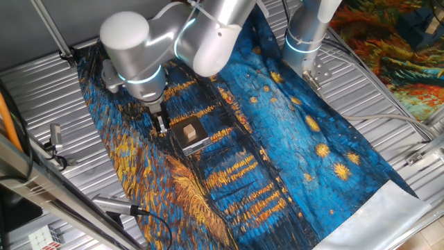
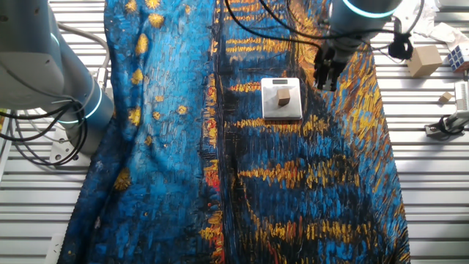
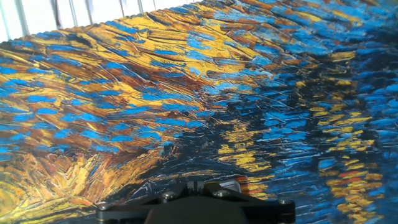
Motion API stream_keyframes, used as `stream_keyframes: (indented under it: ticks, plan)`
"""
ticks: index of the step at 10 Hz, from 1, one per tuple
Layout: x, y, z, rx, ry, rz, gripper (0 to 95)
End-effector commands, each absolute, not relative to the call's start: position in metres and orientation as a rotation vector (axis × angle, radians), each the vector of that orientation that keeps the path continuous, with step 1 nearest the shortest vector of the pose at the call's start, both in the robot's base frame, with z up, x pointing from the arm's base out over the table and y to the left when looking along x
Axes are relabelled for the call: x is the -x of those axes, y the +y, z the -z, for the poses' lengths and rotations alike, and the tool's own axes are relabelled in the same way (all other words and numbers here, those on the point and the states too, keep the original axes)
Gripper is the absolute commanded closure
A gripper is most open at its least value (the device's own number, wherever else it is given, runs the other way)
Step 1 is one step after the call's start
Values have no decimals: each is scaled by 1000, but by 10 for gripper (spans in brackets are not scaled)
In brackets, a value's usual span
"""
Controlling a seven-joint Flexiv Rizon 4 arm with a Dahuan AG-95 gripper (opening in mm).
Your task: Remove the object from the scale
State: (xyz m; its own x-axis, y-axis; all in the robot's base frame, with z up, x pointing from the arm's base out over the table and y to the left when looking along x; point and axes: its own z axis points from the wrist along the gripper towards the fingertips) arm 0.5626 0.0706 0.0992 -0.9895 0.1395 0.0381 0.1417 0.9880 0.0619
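The object, a small tan cube (image 1: 190,130), sits upright on the scale (image 1: 201,144), a thin light square platform with a silvery edge, on the painted cloth. Both also show in the other fixed view: the cube (image 2: 283,94) on the scale (image 2: 282,110). My gripper (image 1: 161,125) hangs just beside the scale, low over the cloth and apart from the cube; in the other fixed view it (image 2: 327,79) is right of the scale. Its fingers look closed together with nothing between them. The hand view shows only the finger bases (image 3: 194,184), cloth and a strip of the slatted table; the cube is out of view there.
A blue and orange painted cloth (image 2: 183,147) covers the slatted metal table (image 2: 432,191). A second arm's base (image 2: 77,99) stands at the cloth's edge. A larger wooden block (image 2: 423,60) and a small block (image 2: 445,97) lie off the cloth.
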Motion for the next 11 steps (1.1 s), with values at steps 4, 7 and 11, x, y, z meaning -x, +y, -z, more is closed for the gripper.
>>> stream_keyframes:
  ticks: [4,7,11]
  plan:
    - [-564,72,-99,158,-3049,55,950]
    - [-564,72,-99,154,-3043,39,950]
    - [-564,72,-99,99,-3046,44,950]
